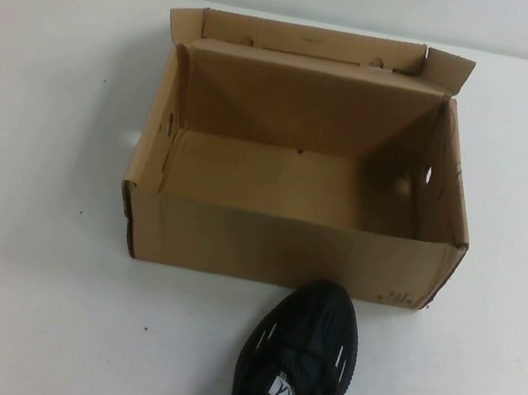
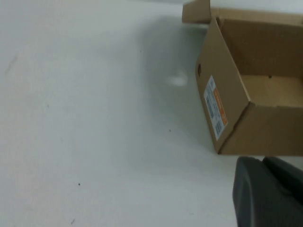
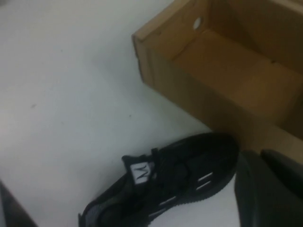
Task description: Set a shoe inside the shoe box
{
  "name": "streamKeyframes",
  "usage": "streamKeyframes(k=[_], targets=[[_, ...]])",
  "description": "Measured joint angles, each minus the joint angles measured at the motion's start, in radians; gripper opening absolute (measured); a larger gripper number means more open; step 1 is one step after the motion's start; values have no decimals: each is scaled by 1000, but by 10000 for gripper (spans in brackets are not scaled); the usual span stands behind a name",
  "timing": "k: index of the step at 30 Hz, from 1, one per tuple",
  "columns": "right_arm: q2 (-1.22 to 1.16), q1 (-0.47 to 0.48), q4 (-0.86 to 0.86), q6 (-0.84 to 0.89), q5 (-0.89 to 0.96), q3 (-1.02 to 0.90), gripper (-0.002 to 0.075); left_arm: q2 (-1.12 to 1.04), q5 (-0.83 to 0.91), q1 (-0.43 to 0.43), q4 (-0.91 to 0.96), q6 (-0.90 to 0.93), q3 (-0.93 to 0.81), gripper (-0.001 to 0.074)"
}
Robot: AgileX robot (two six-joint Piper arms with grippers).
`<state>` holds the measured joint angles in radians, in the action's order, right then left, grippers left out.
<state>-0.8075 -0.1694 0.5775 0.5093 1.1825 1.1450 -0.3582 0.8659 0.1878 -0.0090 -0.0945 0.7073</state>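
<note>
Off to the side of the left gripper (image 2: 267, 194), fingers shut on nothing: shoe box (image 1: 286, 247), open-topped, w/ bare table (image 1: 22, 248) around. By right gripper (image 3: 270, 189), shut on nothing too: shoe (image 1: 302, 366), toe just beside box's near wall.

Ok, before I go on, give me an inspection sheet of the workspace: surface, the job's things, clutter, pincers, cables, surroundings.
Surface: white table, a few tiny dark specks.
Shoe box: brown cardboard, open, flaps up at the far side, inside bare; printed label on its left end wall.
Shoe: black, white tongue label, on the table outside the box, toe at the near wall toward its right corner; heel cut off by the high view's edge.
Clutter: nothing seen.
Left pincer: only a dark part shows in the left wrist view, near the box's near-left corner; absent from the high view.
Right pincer: only a dark part shows in the right wrist view, beside the shoe.
Cables: nothing seen.
Surroundings: pale wall behind the table.
</note>
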Motion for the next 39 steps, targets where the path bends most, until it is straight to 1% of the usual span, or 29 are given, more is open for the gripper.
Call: streamKeyframes(k=[4,9,14,17,20,22,26,28,31,39], targets=[[-77,-109,-13,9,17,3,-15,-81,63,0,-43,51,53,-4],[-150,-240,-66,-10,11,3,-10,-133,88,0,-123,77,81,-4],[-234,-389,-135,-30,-28,3,34,-151,99,0,-164,80,83,-4],[-287,-479,-182,-31,-53,3,95,-152,104,0,-176,81,83,-4],[-339,-547,-227,-33,-86,3,190,-152,103,0,-178,83,83,-4],[-378,-582,-250,-33,-105,3,269,-152,105,0,-178,83,83,-4],[-461,-617,-268,-33,-120,3,402,-152,105,0,-176,83,83,-4],[-506,-622,-270,-33,-127,3,447,-152,105,0,-176,83,83,-4],[-566,-624,-271,-33,-133,3,470,-152,105,0,-172,83,83,-4],[-636,-624,-276,-33,-158,3,480,-152,105,0,-144,84,83,-4]])
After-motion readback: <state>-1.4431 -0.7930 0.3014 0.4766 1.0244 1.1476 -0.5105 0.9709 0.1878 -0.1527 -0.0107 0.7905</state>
